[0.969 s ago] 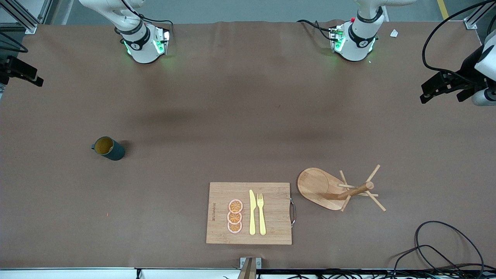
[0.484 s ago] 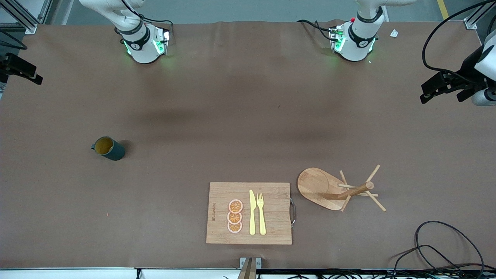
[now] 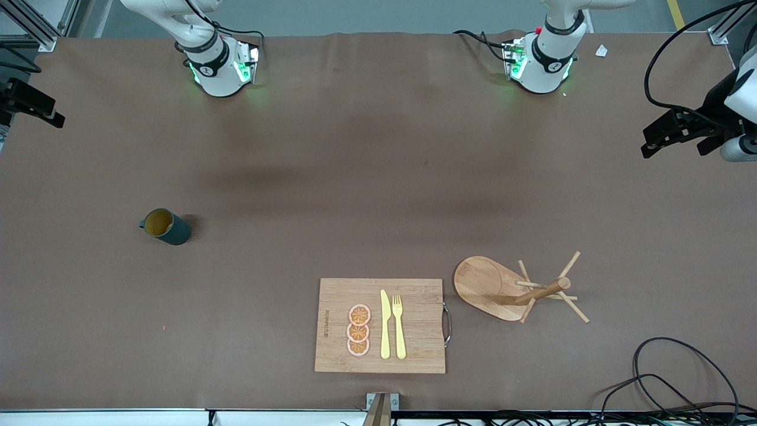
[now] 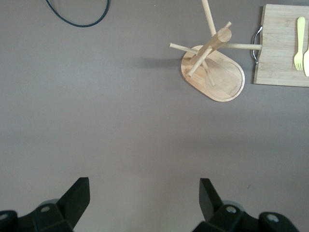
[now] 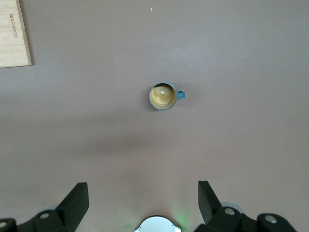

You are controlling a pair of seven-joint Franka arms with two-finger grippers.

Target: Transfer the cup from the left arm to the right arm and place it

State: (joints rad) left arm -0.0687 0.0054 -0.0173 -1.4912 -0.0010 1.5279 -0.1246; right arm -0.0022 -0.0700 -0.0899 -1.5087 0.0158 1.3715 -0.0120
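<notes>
The cup point(image 3: 165, 226) is a dark teal mug with a mustard inside. It stands upright and alone on the brown table, toward the right arm's end. The right wrist view looks straight down on the cup point(image 5: 164, 95), its handle to one side. My right gripper point(image 5: 142, 183) hangs open and empty high above the table, over the stretch between the right arm's base and the cup. My left gripper point(image 4: 143, 180) is also open and empty, high over bare table near the left arm's end. Neither gripper is near the cup.
A wooden cutting board point(image 3: 414, 355) with orange slices point(image 3: 358, 331), a yellow knife and a fork lies close to the front camera. Beside it, toward the left arm's end, stands a wooden peg rack point(image 3: 520, 289) on an oval base. Black cables point(image 3: 680, 367) loop at the table corner.
The right arm's hand has drifted slightly at the front view's edge. The cup, the board, the rack and the left arm have not moved.
</notes>
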